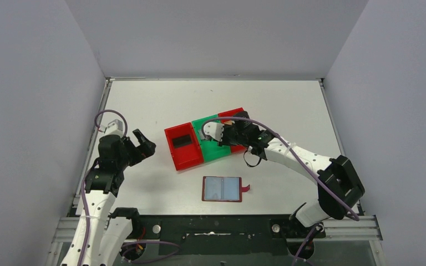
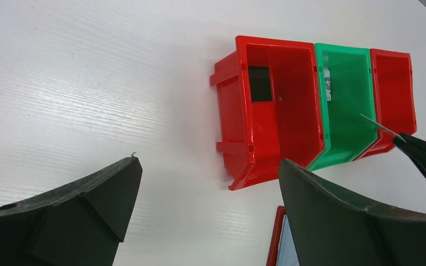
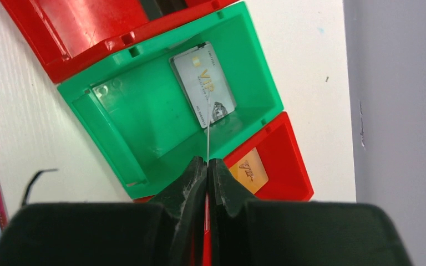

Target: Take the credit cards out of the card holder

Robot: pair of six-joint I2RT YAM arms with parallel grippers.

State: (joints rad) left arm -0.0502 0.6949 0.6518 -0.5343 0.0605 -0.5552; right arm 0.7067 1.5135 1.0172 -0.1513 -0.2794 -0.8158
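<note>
The right gripper (image 3: 206,162) has its fingers pressed shut on a card (image 3: 207,130), seen edge-on above the green bin (image 3: 138,122), where a silver card (image 3: 203,91) lies. The left gripper (image 1: 144,141) is spread wide and holds nothing. The card holder (image 1: 222,189) lies open, near centre. The cards are probably light, stiff and slick, so an edge pinch suits them best.

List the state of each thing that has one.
card holder, open flat.
left end effector, open, empty.
right end effector, shut on held card.
black card, lying in a red bin.
silver card, lying in green bin.
gold card, lying in other red bin.
</note>
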